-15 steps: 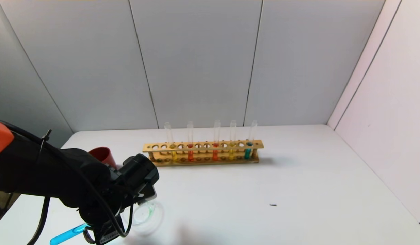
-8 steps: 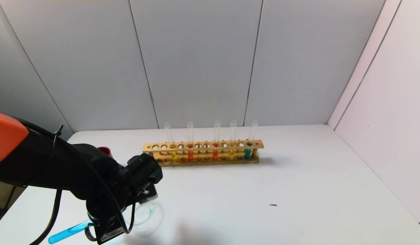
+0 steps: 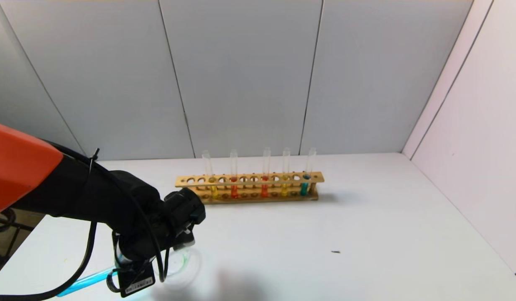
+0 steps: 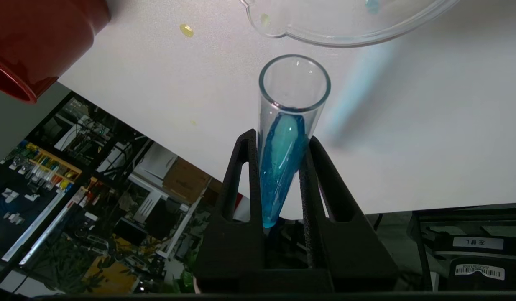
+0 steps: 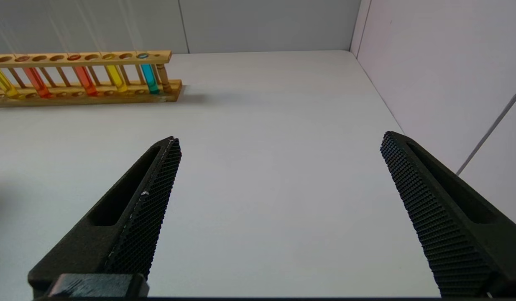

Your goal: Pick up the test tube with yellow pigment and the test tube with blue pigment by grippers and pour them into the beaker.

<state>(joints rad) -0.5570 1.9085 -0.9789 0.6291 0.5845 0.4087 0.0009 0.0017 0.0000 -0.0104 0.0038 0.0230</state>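
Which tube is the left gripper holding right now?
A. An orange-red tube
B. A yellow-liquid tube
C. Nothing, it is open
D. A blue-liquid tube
D. In the left wrist view the left gripper is shut on the test tube with blue pigment, its open mouth pointing toward the beaker but short of its rim.

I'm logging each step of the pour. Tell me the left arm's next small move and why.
Probably tip the test tube with blue pigment a little further. The left gripper is shut on it, its mouth sits just short of the beaker rim, and the blue liquid remains inside.
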